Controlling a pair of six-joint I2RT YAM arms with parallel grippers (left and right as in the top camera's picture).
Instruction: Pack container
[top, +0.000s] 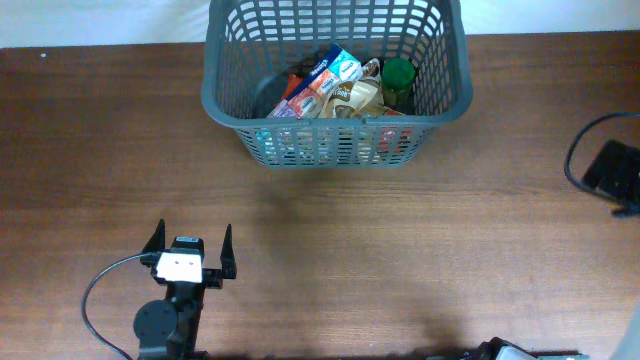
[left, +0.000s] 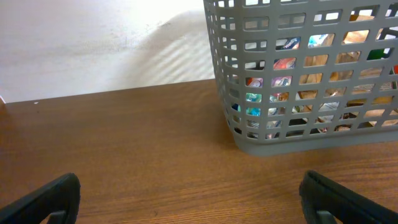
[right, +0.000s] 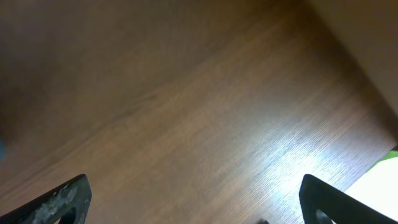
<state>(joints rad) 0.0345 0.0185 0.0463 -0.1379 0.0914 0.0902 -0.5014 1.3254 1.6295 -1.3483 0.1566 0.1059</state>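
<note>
The container (top: 330, 126), a dark grey lattice basket, stands at the far middle of the wooden table (top: 420, 250). Inside it lie a blue-and-white packet (top: 336, 68), a tan pouch (top: 356, 98) and a green-capped bottle (top: 398, 72). My left gripper (top: 193, 233) rests near the front left, well short of the basket, open and empty. From the left wrist view the container (left: 292, 142) is ahead to the right, colourful packs showing through its slots, and the left gripper (left: 189, 190) spans bare wood. My right gripper (right: 194, 190) is open over bare table; overhead, it shows at the right edge.
My right gripper, with a looping cable (top: 608, 166), is held above the table's right side. A pale wall (left: 93, 50) runs behind the table's far edge. In the right wrist view the table's edge (right: 348, 56) crosses the upper right corner.
</note>
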